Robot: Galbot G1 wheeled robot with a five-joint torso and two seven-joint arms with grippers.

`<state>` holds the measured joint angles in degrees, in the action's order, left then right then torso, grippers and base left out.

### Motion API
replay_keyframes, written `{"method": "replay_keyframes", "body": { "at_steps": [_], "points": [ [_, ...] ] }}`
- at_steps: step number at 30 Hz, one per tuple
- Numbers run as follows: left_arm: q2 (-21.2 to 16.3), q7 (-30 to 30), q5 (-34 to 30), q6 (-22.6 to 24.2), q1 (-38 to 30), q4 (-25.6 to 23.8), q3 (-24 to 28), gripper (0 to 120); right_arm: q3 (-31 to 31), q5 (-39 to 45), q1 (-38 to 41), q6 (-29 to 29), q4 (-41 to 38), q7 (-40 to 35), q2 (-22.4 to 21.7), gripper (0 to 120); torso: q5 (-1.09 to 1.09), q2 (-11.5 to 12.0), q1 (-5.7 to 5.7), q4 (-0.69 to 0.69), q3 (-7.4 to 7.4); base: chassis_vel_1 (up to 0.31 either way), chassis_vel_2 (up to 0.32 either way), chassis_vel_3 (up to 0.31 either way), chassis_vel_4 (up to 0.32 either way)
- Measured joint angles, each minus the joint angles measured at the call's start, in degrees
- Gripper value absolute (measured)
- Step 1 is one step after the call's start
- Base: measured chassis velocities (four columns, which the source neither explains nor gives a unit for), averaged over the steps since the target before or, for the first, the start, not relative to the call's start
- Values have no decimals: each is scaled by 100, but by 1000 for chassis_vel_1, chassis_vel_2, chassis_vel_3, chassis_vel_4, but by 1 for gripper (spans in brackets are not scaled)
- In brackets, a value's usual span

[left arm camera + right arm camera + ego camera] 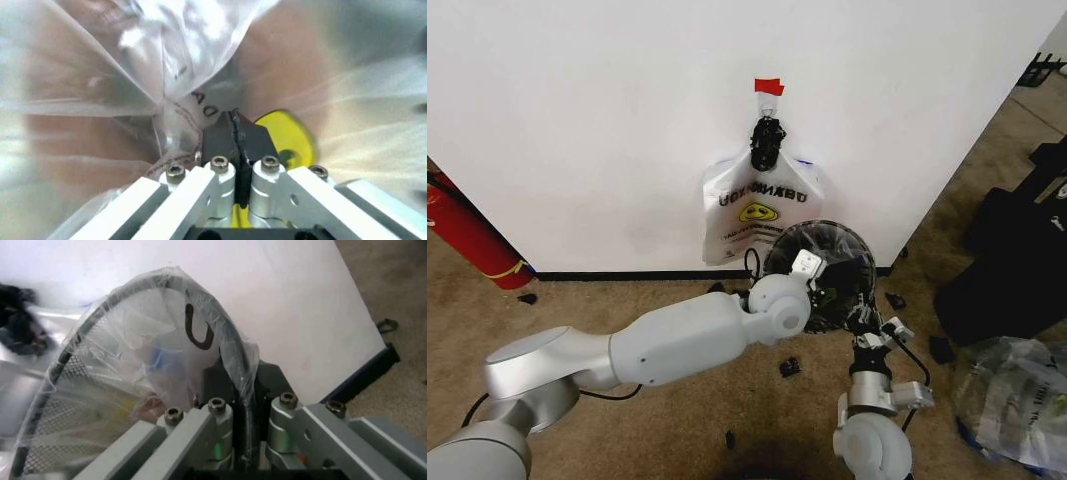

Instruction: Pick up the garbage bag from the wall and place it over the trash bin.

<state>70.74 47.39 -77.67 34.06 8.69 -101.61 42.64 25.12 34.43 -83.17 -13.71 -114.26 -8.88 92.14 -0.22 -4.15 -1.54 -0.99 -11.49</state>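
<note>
The garbage bag [727, 200], white with a yellow smiley and black lettering, hangs flat on the wall under a strip of red tape [768, 86], with a black clump [767, 145] at its top. My left gripper [233, 117] is shut on a fold of thin plastic carrying a yellow smiley [293, 137]. In the head view it [805, 265] sits at the bag's lower right corner, against the trash bin's mouth. The trash bin [867, 250] is tilted with its mouth toward me, and printed plastic [167, 340] lies over its rim. My right gripper [240, 375] [864, 320] is shut on that rim.
A red fire extinguisher [467, 235] leans against the wall at far left. Black bags [997, 270] and a clear plastic sack [1017, 390] lie on the carpet to the right. Small black scraps [789, 367] dot the carpet in front of the bin.
</note>
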Motion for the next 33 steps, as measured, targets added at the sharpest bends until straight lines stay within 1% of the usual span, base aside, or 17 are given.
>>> {"method": "replay_keyframes", "body": {
  "at_steps": [3,4,8,12,17,24,26,31,33],
  "points": [
    [-38,0,11,-267,73,-201,-187,0,43,61,58,67,38,-71,0,1,0,0,0,0,0,0,0,0,0],
    [-38,0,11,-267,73,-201,-187,0,43,61,58,67,38,-71,0,1,0,0,0,0,0,0,0,0,0],
    [-22,-105,115,-657,130,-319,-364,0,63,129,110,116,109,-148,0,1,0,0,0,0,0,0,0,0,0],
    [38,-144,191,-767,169,-298,-371,0,60,170,128,151,126,-191,0,1,0,0,0,-1,0,0,0,0,0],
    [159,-181,357,-800,291,-126,-342,0,34,125,123,172,147,-192,0,1,0,0,0,0,0,0,0,0,0],
    [437,-251,576,-813,353,368,-302,0,21,51,58,179,113,-161,0,1,0,0,0,-1,0,0,0,0,0],
    [465,-247,601,-814,345,418,-302,0,20,45,50,176,111,-151,0,1,0,0,0,-1,0,0,0,0,0],
    [698,-55,884,-751,265,948,-268,0,9,35,-25,145,68,-76,0,1,0,0,-1,0,0,0,0,0,0],
    [741,-30,905,-744,264,1028,-264,0,5,37,-33,141,59,-67,0,1,0,0,-1,-1,0,0,0,0,0]
  ]
}}
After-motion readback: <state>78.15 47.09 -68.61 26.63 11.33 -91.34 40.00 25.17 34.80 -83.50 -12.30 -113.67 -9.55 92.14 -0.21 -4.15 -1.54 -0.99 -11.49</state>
